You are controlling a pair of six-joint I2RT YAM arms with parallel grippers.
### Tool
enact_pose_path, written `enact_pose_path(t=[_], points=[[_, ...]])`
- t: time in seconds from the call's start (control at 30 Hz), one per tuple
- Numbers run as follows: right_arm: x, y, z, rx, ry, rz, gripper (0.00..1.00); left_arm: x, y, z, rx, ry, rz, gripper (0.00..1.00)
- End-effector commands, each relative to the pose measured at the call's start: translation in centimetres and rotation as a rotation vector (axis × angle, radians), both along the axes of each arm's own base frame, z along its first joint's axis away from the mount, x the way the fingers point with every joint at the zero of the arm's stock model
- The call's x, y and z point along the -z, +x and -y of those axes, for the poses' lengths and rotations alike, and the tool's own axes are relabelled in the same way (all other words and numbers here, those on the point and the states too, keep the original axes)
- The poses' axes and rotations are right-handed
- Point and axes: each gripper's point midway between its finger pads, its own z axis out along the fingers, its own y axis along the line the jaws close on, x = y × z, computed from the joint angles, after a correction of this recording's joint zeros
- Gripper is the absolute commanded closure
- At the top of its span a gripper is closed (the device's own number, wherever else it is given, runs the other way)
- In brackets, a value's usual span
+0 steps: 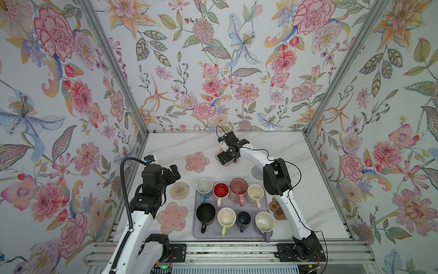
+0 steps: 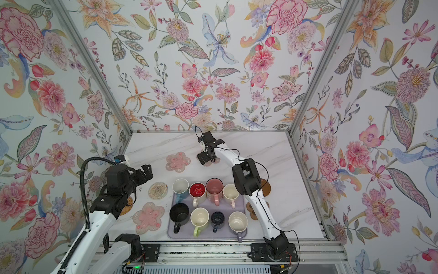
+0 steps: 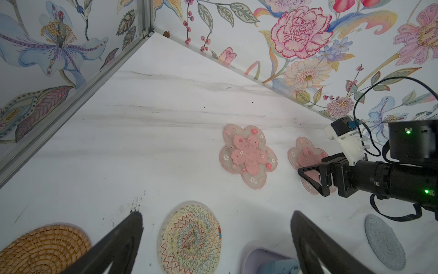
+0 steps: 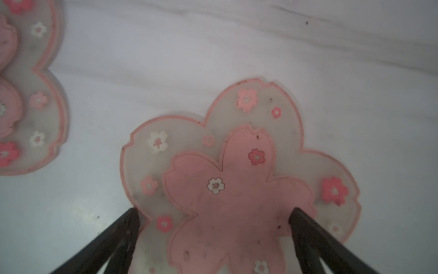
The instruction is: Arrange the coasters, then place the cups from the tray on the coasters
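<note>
Pink flower coaster (image 4: 239, 189) lies flat near the table's (image 4: 213, 47) far edge; right gripper (image 4: 214, 211) over it, jaws wide, empty. Left gripper (image 3: 216, 213) wide, empty too. Pinch a petal edge, no scraping.

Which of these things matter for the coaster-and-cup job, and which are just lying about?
Job: pink flower coasters, beige woven coaster, grey-blue woven coaster, tan woven coaster, brown disc coaster, paw-print coaster, mugs, lavender tray.
Just there: marble tabletop, floral walls.

Cups (image 1: 226, 219) on tray (image 1: 198, 233), coasters (image 1: 197, 161) beside, behind
</note>
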Motion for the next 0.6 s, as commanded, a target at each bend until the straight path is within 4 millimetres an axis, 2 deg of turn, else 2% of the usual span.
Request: enact_pose_path(t=[0.0,0.03,0.07,0.1,0.2,0.33,0.43,0.57], points=[[3.0,0.0,1.2,0.047,0.0,-0.081,0.01,0.9,-0.3,-0.5,-0.03,0.004,-0.029,0.01],[3.1,0.1,0.9,0.048,0.012,-0.085,0.01,0.9,-0.3,-0.5,-0.031,0.003,-0.029,0.01],[3.1,1.0,2.0,0.074,0.025,-0.088,0.01,0.9,-0.3,-0.5,-0.032,0.003,-0.03,0.01],[3.2,1.4,2.2,0.081,0.037,-0.09,0.01,1.0,-0.3,-0.6,-0.033,0.002,-0.033,0.01],[3.2,2.1,1.9,0.084,0.06,-0.083,0.01,1.2,-0.2,-0.5,-0.033,0.001,-0.041,0.01],[2.0,3.4,1.3,0.092,0.105,-0.053,0.01,1.4,0.0,-0.4,-0.029,-0.007,-0.05,0.01],[-0.5,4.1,0.6,0.097,0.147,-0.015,0.01,1.6,0.1,-0.2,-0.022,-0.02,-0.054,0.01],[-6.6,4.8,0.6,0.114,0.198,0.071,0.01,2.3,0.5,0.6,0.015,-0.04,-0.081,0.01]])
